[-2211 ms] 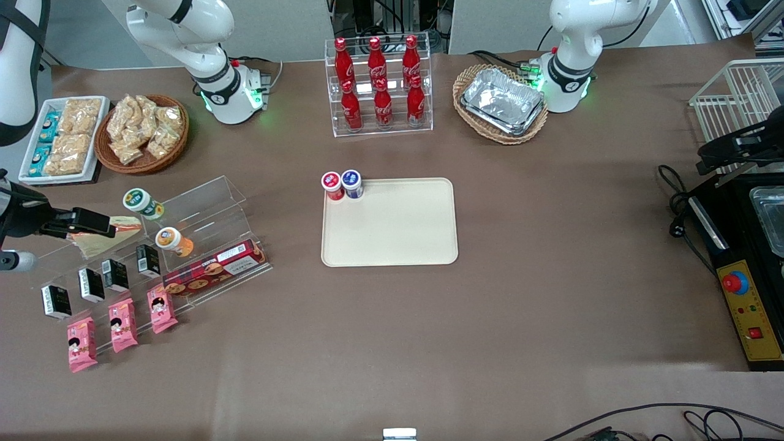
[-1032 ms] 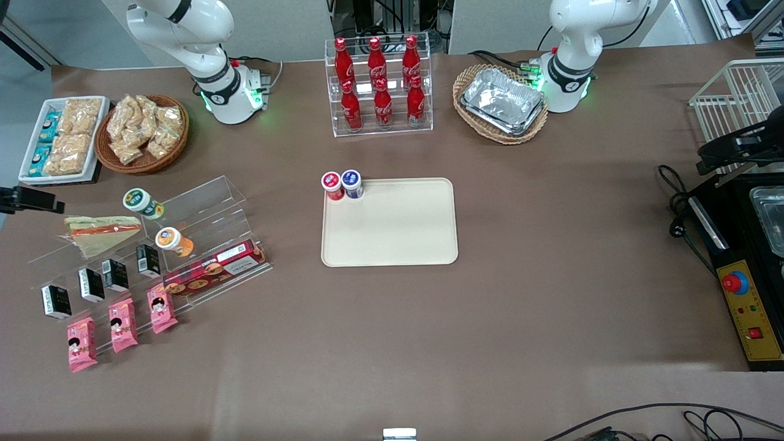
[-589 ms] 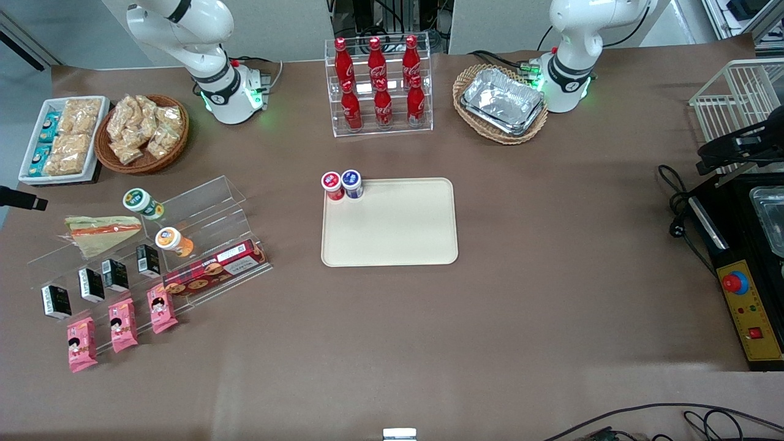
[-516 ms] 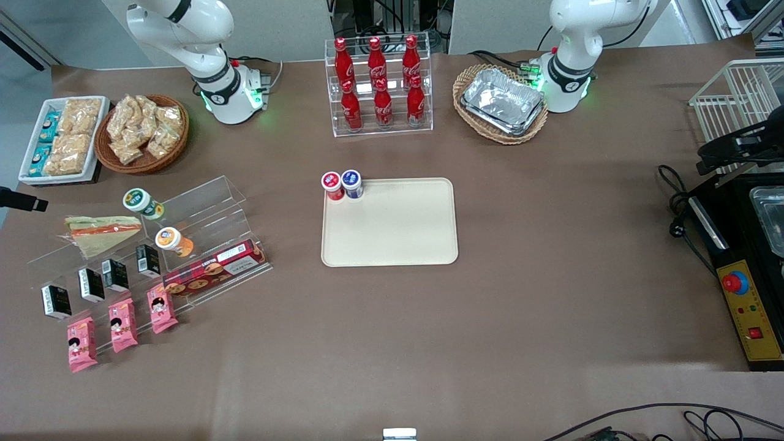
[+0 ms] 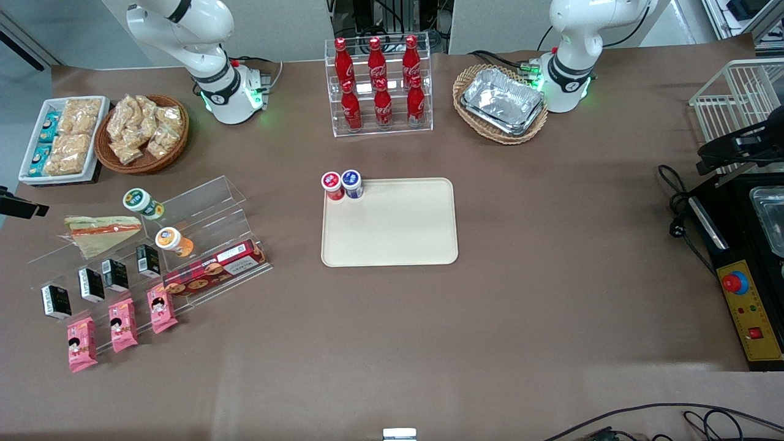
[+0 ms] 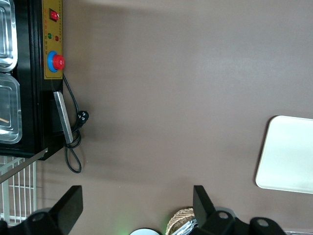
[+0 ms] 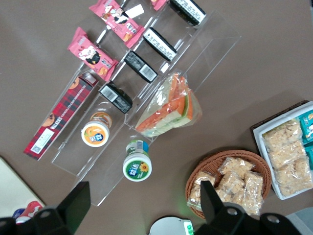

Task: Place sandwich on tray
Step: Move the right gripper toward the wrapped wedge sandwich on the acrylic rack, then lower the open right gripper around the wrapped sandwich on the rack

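Observation:
The sandwich [image 5: 101, 231] [image 7: 168, 108], a clear-wrapped wedge with orange and green filling, lies on the upper step of a clear acrylic rack [image 5: 202, 205], toward the working arm's end of the table. The cream tray [image 5: 392, 226] [image 6: 288, 156] lies flat mid-table. My right gripper [image 7: 144, 192] hangs high above the rack, open, its fingers [image 7: 76, 203] wide apart with nothing between them. It looks down on the sandwich without touching it. In the front view only a dark tip of the gripper [image 5: 21, 207] shows at the picture's edge.
Two small jars [image 5: 343, 184] stand at a tray corner. On the rack are a green-lidded jar [image 5: 142, 203], an orange jar [image 5: 173, 241], dark packets, a biscuit box [image 5: 214, 267] and pink packets. A snack basket [image 5: 143, 133], a white snack tray [image 5: 61, 138], a cola rack [image 5: 378, 86] and foil trays [image 5: 502, 101] stand farther from the front camera.
My gripper, earlier right over the sandwich, has drawn away toward the working arm's end of the table, almost out of the front view. The sandwich stays on the rack.

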Robot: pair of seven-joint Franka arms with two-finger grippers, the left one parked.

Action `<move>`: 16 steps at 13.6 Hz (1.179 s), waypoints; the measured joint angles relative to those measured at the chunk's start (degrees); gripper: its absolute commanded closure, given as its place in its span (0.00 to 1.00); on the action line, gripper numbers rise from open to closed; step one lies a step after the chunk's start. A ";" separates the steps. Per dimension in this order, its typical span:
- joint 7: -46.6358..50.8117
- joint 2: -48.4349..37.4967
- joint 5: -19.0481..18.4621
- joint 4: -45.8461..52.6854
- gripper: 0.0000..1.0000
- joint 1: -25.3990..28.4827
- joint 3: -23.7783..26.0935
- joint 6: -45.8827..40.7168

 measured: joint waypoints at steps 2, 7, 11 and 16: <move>1.06 0.01 -0.56 0.00 0.00 0.03 0.00 0.00; 10.44 0.01 -0.72 0.00 0.00 -0.06 -0.17 0.96; 18.29 0.00 -0.74 -0.03 0.00 -0.27 -0.23 0.95; 22.56 0.04 -0.79 -3.41 0.00 -2.93 -1.47 1.01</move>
